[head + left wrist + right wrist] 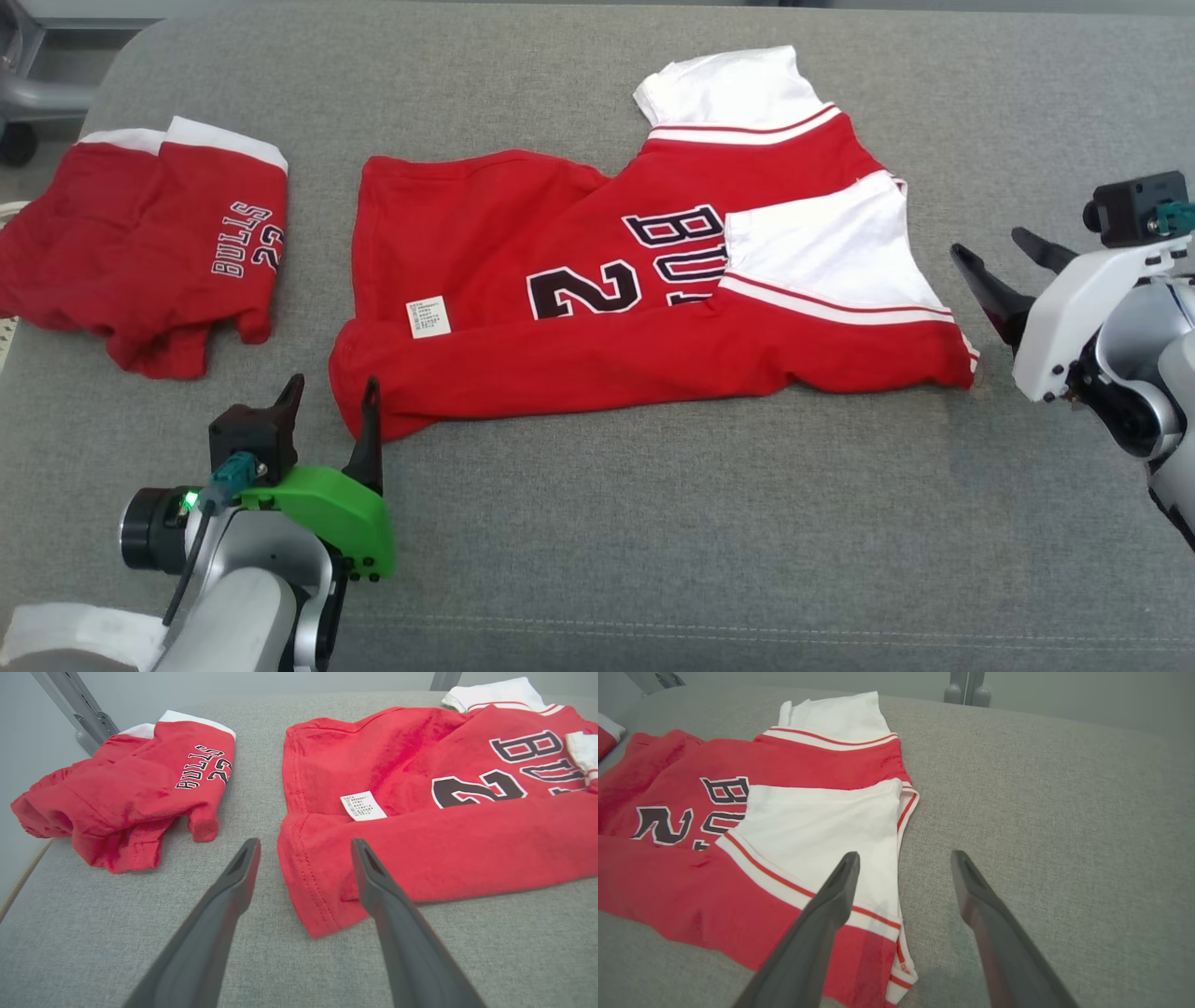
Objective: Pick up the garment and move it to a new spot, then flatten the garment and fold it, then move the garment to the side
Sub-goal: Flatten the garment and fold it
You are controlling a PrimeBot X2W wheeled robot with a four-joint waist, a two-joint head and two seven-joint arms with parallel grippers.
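Garment (607,280), a red jersey with white sleeves, lies half folded mid-desk (653,523) in the head view. Red shorts (159,252) sit apart on its left. The left gripper (334,383) hangs open and empty at the near-left hem, and the right gripper (988,241) hangs open just right of the sleeve.

Left wrist view: the open left gripper (303,844) frames the jersey's (444,849) near corner, with a white label (363,805) beyond and the shorts (126,793) further left.

Right wrist view: the open right gripper (903,856) has one finger over the jersey's (808,826) white sleeve and the other over bare desk.

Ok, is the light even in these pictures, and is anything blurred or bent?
Head view: soft, even light, no glare; the shirt is sharp. Left wrist view: wide-angle bending at the edges; the left claw looks oversized and slightly soft. Right wrist view: the same bending; a faint shadow lies on the gray cushion by the hem.
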